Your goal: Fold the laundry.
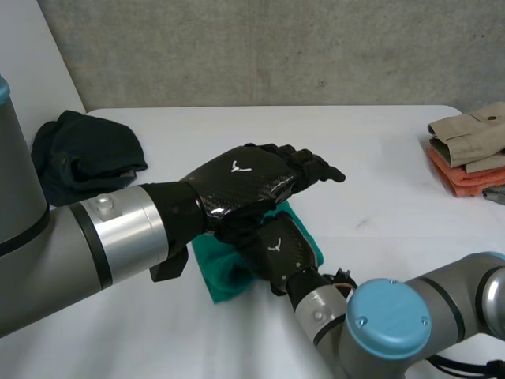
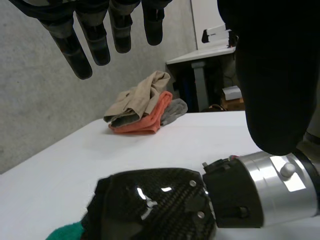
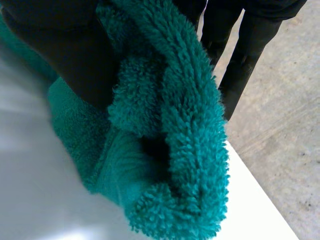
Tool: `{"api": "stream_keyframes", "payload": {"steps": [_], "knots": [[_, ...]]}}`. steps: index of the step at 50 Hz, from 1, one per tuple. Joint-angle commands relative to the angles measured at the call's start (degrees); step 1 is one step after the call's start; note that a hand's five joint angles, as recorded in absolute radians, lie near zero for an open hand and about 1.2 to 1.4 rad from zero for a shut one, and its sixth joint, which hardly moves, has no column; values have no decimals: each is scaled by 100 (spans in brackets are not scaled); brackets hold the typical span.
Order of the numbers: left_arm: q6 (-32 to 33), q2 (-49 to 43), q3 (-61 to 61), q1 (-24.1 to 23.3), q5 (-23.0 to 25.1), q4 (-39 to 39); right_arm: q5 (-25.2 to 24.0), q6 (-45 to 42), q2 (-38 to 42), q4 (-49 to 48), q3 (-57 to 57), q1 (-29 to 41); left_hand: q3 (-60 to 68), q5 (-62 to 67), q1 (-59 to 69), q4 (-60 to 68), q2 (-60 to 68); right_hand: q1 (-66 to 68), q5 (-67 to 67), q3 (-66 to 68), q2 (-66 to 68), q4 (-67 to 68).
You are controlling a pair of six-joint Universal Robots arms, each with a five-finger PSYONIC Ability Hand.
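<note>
A teal fluffy towel (image 1: 225, 272) lies bunched on the white table (image 1: 379, 158) near the front middle. My right hand (image 1: 278, 246) rests on the towel's right part, and in the right wrist view the towel (image 3: 175, 125) is gathered thickly against my dark hand (image 3: 65, 60), held in its grip. My left hand (image 1: 252, 180) hovers just above the right one, fingers (image 2: 85, 45) straight and holding nothing. In the left wrist view the right hand's back (image 2: 155, 200) lies under them, with a teal corner of the towel (image 2: 65, 233) beside it.
A dark crumpled garment (image 1: 87, 154) lies at the table's far left. A stack of folded clothes (image 1: 469, 150), beige over orange over grey, sits at the right edge and also appears as a pile (image 2: 145, 107) beyond my left fingertips.
</note>
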Motion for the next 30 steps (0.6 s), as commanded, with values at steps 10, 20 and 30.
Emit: {"api": "stream_keyframes", "payload": {"steps": [10, 20, 30], "knots": [[-132, 337, 558, 65, -132, 61, 66, 826, -703, 644, -1766, -1267, -237, -325, 6, -206, -162, 1983, 1610, 1257, 1323, 1158], [-615, 416, 787, 12, -387, 483, 40, 1520, -642, 707, -3341, -3236, -237, -325, 6, -206, -162, 1983, 1610, 1257, 1323, 1158], [-642, 241, 629, -137, -404, 580, -950, 2066, 946, -189, -4317, -5029, -237, -325, 6, -206, -162, 1983, 1610, 1257, 1323, 1158]]}}
